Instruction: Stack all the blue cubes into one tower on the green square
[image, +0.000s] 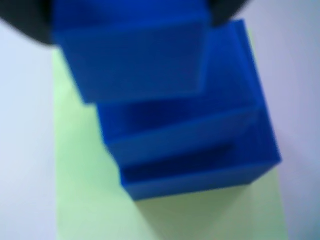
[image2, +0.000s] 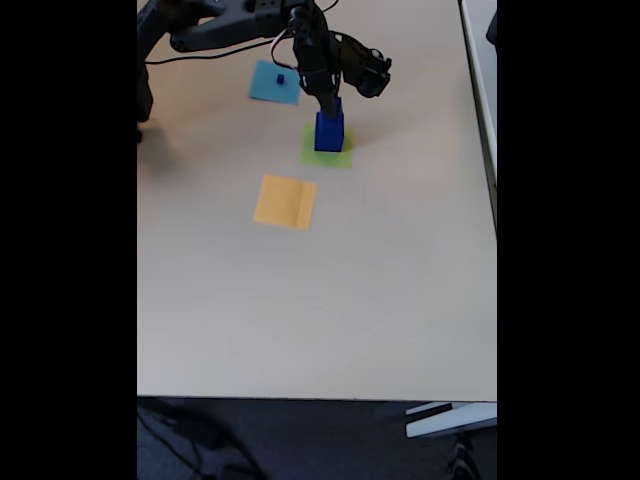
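In the fixed view a short tower of blue cubes (image2: 329, 131) stands on the green square (image2: 327, 155). My gripper (image2: 330, 104) is at the tower's top. The blurred wrist view shows the upper blue cube (image: 130, 65) between my dark fingers (image: 25, 20), which touch both its sides, so the gripper (image: 130, 20) is shut on it. That cube is above two larger blue cubes stacked on the green square (image: 85, 190). A small blue cube (image2: 280, 77) sits apart on a light-blue square (image2: 272, 88).
An orange-yellow square (image2: 285, 201) lies on the beige table (image2: 320, 300), nearer the camera than the green one. The arm (image2: 230, 30) reaches in from the upper left. The table's right edge (image2: 480, 120) is well away from the tower's side.
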